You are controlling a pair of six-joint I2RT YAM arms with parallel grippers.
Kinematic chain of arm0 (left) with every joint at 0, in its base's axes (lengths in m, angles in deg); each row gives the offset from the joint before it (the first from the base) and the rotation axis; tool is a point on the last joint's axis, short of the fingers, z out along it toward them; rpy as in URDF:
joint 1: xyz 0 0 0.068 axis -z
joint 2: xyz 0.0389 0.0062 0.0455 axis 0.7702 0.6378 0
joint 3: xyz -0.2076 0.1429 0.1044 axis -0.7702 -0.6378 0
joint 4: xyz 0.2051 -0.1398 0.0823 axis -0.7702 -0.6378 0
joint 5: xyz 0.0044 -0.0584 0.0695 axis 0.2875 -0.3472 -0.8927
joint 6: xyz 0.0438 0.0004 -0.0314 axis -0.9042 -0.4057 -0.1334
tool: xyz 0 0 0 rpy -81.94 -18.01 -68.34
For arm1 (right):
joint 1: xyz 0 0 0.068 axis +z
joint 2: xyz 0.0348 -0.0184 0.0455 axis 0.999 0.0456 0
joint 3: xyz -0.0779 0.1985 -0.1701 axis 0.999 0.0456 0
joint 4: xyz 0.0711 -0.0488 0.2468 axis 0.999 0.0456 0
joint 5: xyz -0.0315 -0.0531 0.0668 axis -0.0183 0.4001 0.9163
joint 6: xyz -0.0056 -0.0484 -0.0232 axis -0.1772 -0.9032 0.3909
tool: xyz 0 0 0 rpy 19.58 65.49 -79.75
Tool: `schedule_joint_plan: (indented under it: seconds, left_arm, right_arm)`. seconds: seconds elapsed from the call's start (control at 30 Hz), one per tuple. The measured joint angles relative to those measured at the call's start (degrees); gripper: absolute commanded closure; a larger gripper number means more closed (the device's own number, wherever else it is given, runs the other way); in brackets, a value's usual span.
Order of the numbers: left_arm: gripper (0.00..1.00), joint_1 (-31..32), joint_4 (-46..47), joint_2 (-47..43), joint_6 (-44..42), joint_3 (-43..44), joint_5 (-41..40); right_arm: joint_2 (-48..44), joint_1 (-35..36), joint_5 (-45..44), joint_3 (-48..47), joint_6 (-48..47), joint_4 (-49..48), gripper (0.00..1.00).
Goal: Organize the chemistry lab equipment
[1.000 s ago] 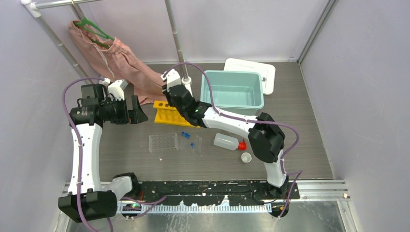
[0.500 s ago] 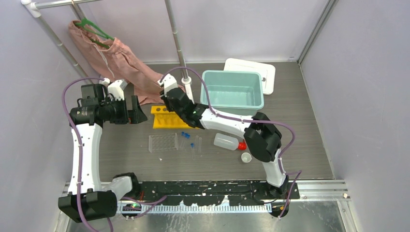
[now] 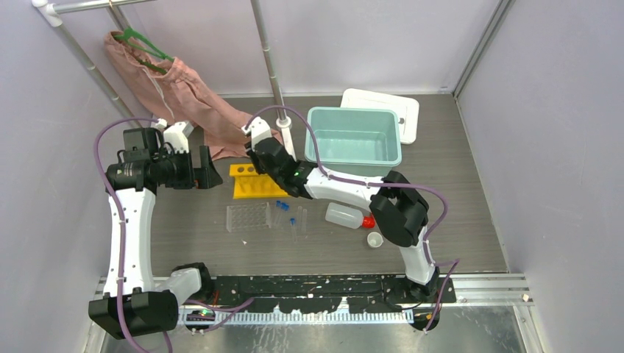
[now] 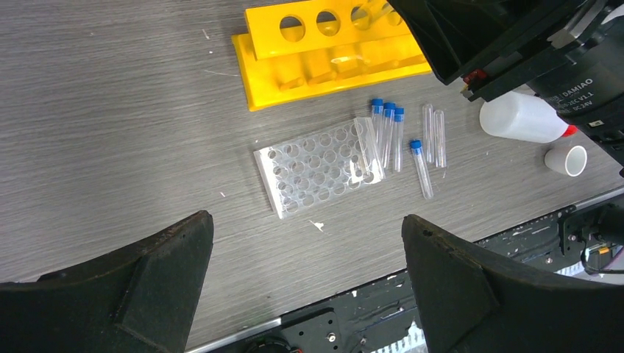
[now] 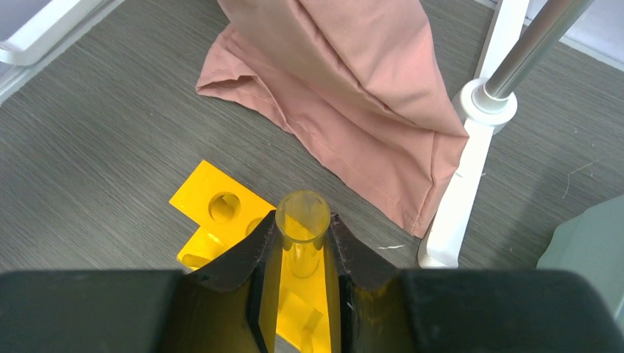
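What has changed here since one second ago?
The right hand, shut on a clear uncapped tube, drew slightly toward the near edge, and the yellow plastic tube rack under it shifted the same way. The open left hand, blue-capped clear tubes, clear well tray and white squeeze bottle stayed put.

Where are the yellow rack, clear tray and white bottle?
Yellow rack [image 4: 324, 70]: left wrist view, its base.
Clear tray [image 4: 320, 165]: left wrist view, its middle wells.
White bottle [image 4: 519, 118]: left wrist view, its body.
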Motion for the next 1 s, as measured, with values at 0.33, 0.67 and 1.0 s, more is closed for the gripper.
schedule_joint_plan:
  seconds: [0.33,0.67,1.0]
  left_arm:
    - [0.0,0.0,0.0,0.0,-0.8,0.0,-0.5]
    - [0.0,0.0,0.0,0.0,-1.2,0.0,-1.4]
    - [0.0,0.0,-0.6,-0.4,-2.3,0.6,-1.4]
  right_arm:
    - [0.0,0.4,0.1,1.5,0.0,-0.7,0.66]
    - [-0.3,0.6,-0.1,2.3,0.5,-0.8,0.48]
    - [-13.0,0.7,-2.9,0.7,7.9,10.6,0.44]
